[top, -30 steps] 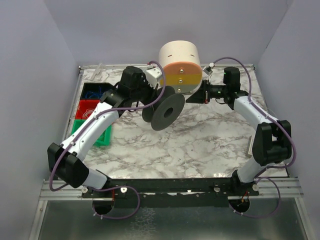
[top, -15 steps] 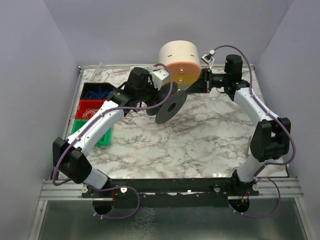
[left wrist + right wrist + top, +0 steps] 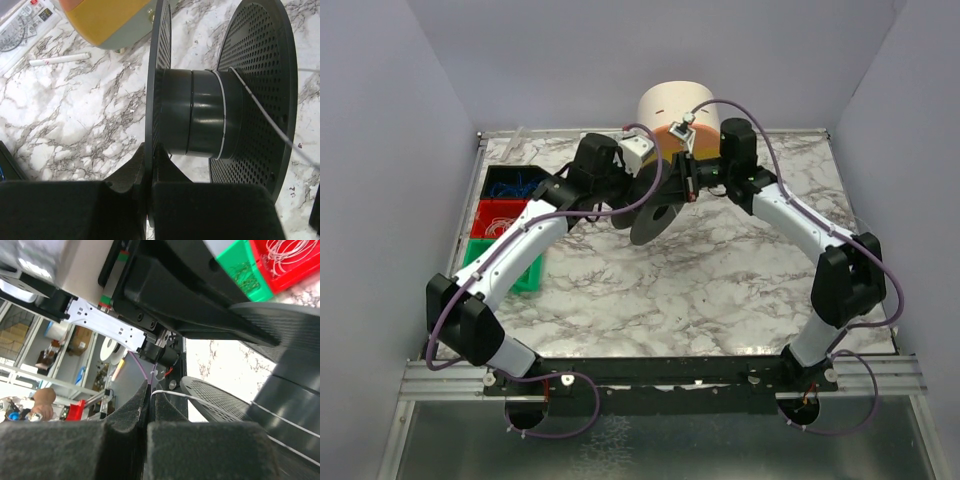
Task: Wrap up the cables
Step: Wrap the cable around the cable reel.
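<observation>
Grey perforated spool [image 3: 200, 112] is hanging above the marble table [image 3: 720, 290]. My left gripper [image 3: 149, 192] is squeezing the rim of one flange [image 3: 157, 75], with the fingers closed tight on it. My right gripper [image 3: 148, 412] is pinching the thin white cable [image 3: 200, 396], fully closed on it. The cable is running to the spool, where one turn is lying around its middle.

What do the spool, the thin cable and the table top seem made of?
The spool: probably moulded plastic, matt dark grey, perforated discs. The cable: pale hair-thin wire, covering not discernible. The table top: smooth marble pattern; stone or printed laminate, unclear.
</observation>
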